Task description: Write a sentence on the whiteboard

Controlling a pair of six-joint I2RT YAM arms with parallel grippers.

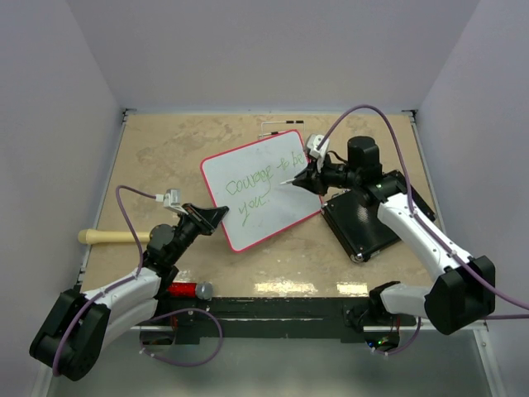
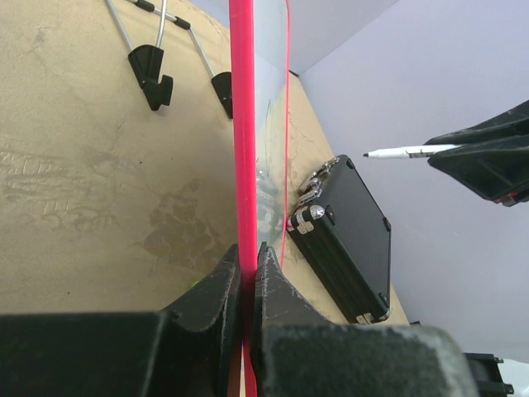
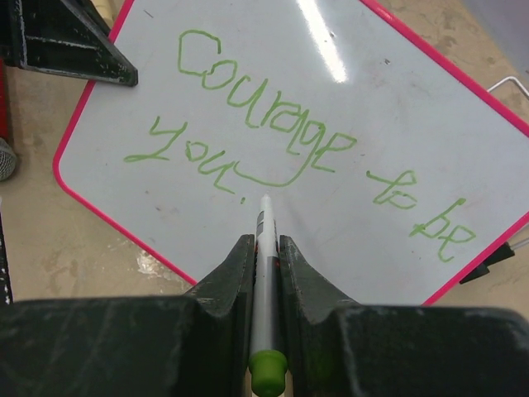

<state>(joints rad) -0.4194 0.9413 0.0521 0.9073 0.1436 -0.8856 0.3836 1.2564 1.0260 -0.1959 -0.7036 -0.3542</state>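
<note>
The whiteboard (image 1: 260, 188), white with a thin red rim, lies tilted mid-table and bears green writing "Courage to be you." My left gripper (image 1: 216, 215) is shut on its near-left edge; in the left wrist view the red rim (image 2: 241, 124) runs up from between the fingers (image 2: 216, 285). My right gripper (image 1: 307, 178) is shut on a white marker (image 3: 264, 273) with a green end. Its tip hangs just off the board's face to the right of the word "you", by the dot. The marker also shows in the left wrist view (image 2: 405, 152), off the board.
A black rectangular case (image 1: 372, 215) lies right of the board. Black stand feet on a wire (image 2: 153, 70) show past the board. The stand (image 1: 277, 124) lies at the back. A wooden handle (image 1: 111, 236) lies at the left, a red-and-grey object (image 1: 188, 289) near the front edge.
</note>
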